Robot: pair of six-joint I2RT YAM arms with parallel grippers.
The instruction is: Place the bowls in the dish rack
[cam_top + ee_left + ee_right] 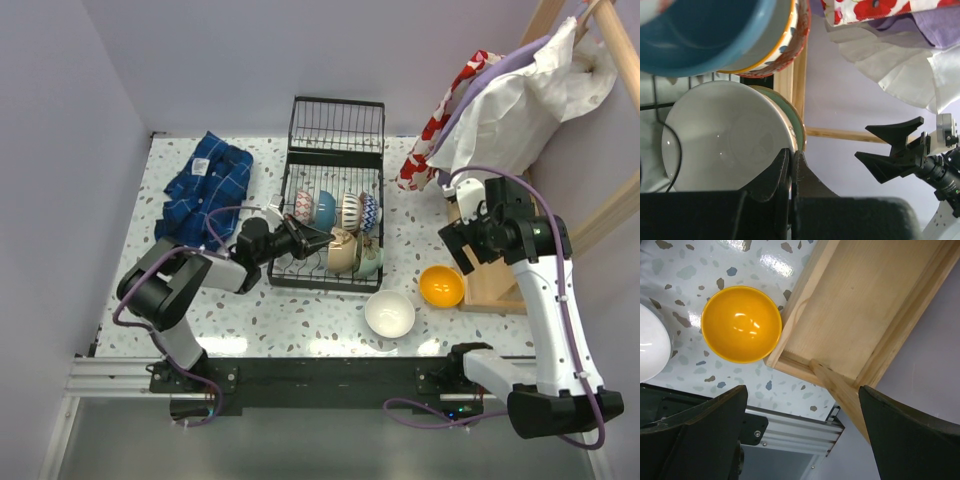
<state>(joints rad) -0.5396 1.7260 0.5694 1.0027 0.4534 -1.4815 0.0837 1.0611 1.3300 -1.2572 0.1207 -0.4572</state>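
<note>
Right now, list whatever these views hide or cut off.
- Top view: the racked bowls overlap in the dish rack; their count is unclear.
- Left wrist: the shut left tool covers the rim of the pale bowl; contact unclear.
- Right wrist: the white bowl is cut by the left edge.

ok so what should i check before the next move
1. Right gripper jaws open: ok
2. Right gripper centred on the orange bowl: not ok, the bowl sits off to one side
3. Orange bowl clear of the wooden tray: cannot tell, they are very close
4. Left gripper jaws shut, free of the pale bowl: cannot tell
5. Left gripper out of the dish rack: not ok
</note>
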